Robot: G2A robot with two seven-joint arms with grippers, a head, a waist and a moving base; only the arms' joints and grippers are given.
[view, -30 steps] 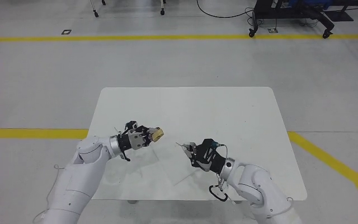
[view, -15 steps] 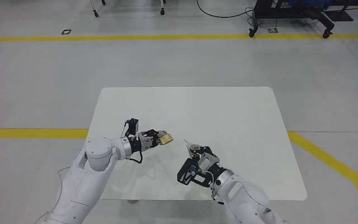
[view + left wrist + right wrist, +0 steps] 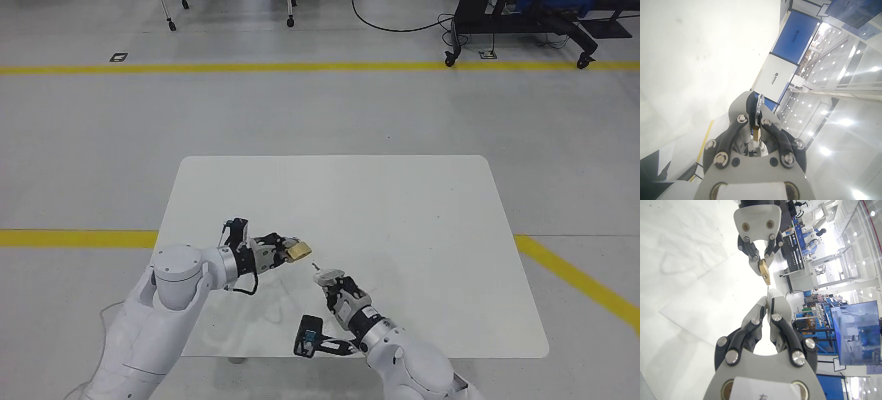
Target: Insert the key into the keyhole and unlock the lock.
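Key tip just short of the keyhole, lock and key both held up off the bench (image 3: 420, 200).

The left gripper (image 3: 761, 259) is closed on the shackle end of the brass lock (image 3: 764, 272), whose long axis runs straight out from it so that the keyhole (image 3: 764, 276) faces the right gripper (image 3: 766, 300). That gripper is pinched narrow on the key (image 3: 317, 268), with a thin tip poking out toward the lock. The tip sits very near the lock's end face but apart from it, and looks to lie a little toward one corner rather than dead on the keyhole. The right arm carries the part that must go in. The next move probably calls for a small sideways correction, then a push along the lock's axis.
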